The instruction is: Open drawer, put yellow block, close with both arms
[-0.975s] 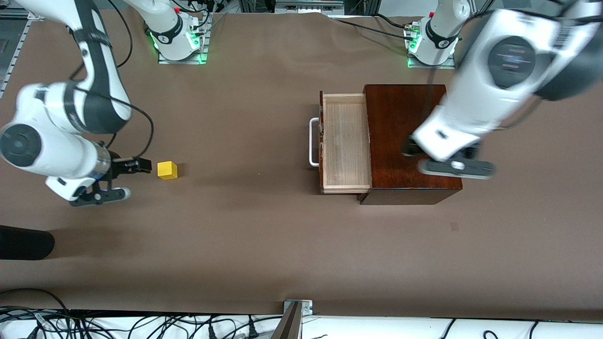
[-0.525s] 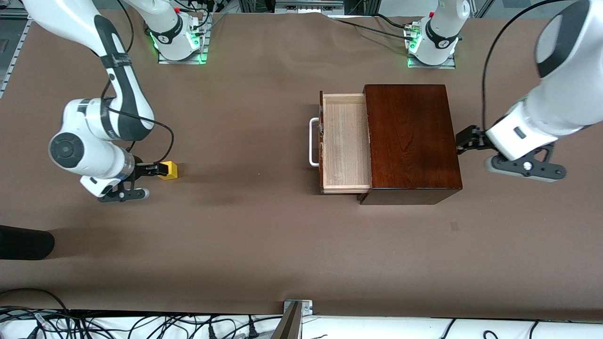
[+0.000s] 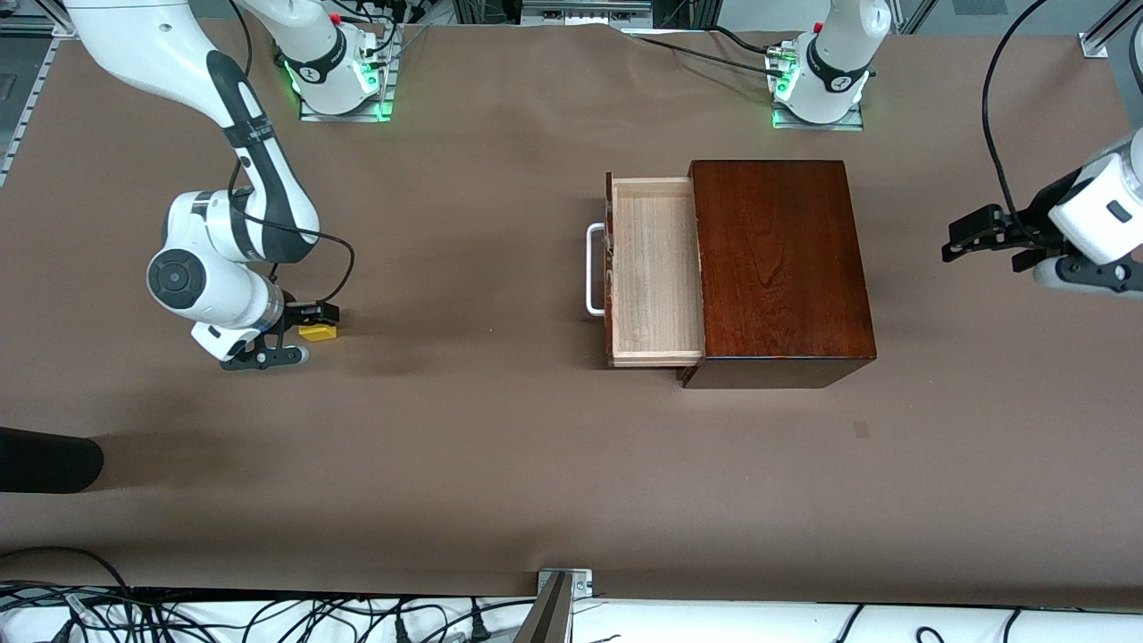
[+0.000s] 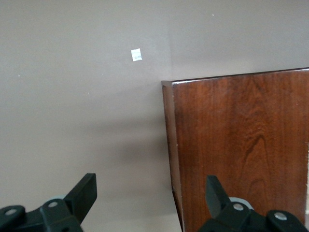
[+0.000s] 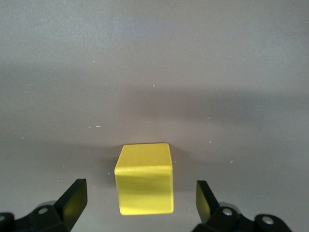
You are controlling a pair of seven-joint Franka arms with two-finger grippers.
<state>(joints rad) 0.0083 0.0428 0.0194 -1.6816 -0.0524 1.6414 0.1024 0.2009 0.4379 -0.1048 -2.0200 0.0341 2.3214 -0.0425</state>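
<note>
The yellow block (image 3: 318, 333) sits on the table toward the right arm's end. My right gripper (image 3: 323, 311) is low over it and open. In the right wrist view the block (image 5: 145, 186) lies between the two fingertips (image 5: 75, 195) of the gripper (image 5: 141, 200), with a gap on each side. The drawer (image 3: 652, 277) stands pulled out of the dark box (image 3: 781, 268), its tray bare and its white handle (image 3: 592, 268) facing the right arm's end. My left gripper (image 3: 957, 239) is open and empty, off the box toward the left arm's end. The left wrist view shows its own gripper (image 4: 148, 193) and the box's corner (image 4: 241, 145).
A dark rounded object (image 3: 45, 460) lies at the table's edge near the right arm's end. Cables run along the near edge, with a metal bracket (image 3: 564, 582) at its middle. A small white label (image 4: 136, 54) lies on the table beside the box.
My right gripper has come in low so that the yellow block is between its open fingers. My left arm has swung off the box top toward the left arm's end of the table.
</note>
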